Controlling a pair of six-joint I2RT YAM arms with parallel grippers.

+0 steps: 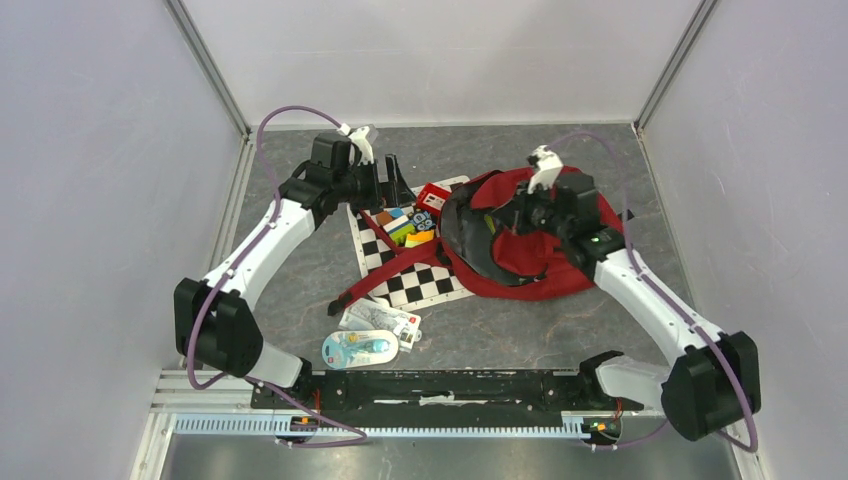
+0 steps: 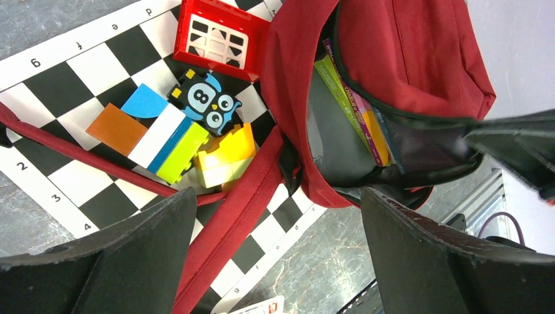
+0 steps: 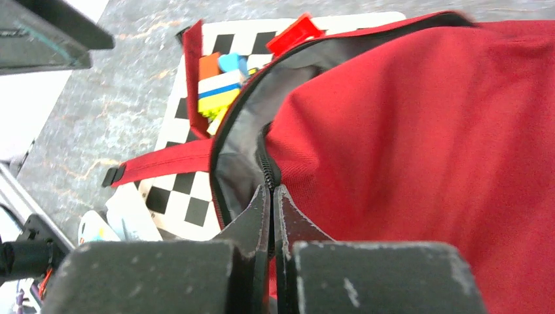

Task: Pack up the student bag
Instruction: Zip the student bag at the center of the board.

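Observation:
The red student bag lies at the table's right middle, its mouth open to the left and its grey lining showing. Thin books stand inside. My right gripper is shut on the bag's black zipper edge and holds the opening up. My left gripper is open and empty above the bag's red strap, just left of the bag's mouth. Coloured toy blocks, an owl block and a red window block lie on the chessboard sheet next to the bag.
A red strap runs across the chessboard sheet toward the near left. A blister pack and a white packet lie near the front. The enclosure walls stand close on the left, right and back.

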